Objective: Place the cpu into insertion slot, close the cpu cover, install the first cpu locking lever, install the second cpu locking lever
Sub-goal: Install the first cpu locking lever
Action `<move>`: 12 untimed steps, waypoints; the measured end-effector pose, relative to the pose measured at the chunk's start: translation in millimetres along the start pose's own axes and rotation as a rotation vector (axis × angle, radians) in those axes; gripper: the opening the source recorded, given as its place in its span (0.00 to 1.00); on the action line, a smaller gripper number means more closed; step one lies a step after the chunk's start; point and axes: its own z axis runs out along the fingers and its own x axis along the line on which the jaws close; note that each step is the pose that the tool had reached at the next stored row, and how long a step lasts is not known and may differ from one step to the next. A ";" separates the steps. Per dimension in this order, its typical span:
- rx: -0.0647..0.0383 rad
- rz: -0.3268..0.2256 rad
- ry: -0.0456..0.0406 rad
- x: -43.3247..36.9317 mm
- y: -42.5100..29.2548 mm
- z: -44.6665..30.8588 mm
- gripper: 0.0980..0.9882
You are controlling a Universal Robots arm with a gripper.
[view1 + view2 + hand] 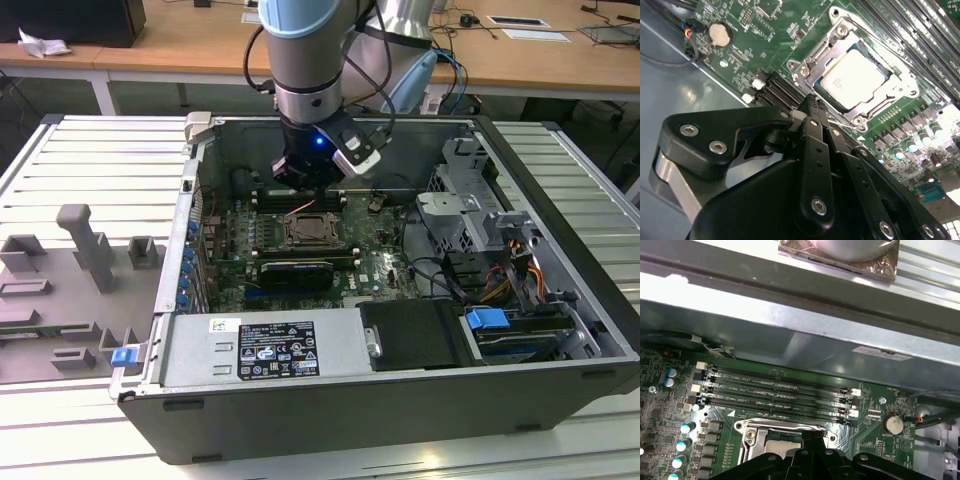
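Hovering low over the motherboard, your gripper has its claw pressed together, pinching nothing, tip just beside the insertion slot; that pose suits pressing at the socket's rim. The cpu sits in the slot, with the cpu cover down and framing it. From the exterior view's left you have grey fixture blocks, the open computer case and its drive cage, all on a ribbed white table, with wooden desks behind.

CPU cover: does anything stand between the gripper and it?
Only a locking lever does. In the second wrist view the gripper, jaws shut, is close by the edge of the cover, and a thin metal locking lever crosses the gap. Whether they touch cannot be told. The cover lies flat around the cpu.
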 end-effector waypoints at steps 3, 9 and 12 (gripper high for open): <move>0.005 0.025 -0.0035 2.2 0.4 0.2 0.01; 0.013 0.075 -0.0111 4.0 0.7 0.3 0.01; 0.010 0.087 0.0039 4.1 0.7 0.3 0.01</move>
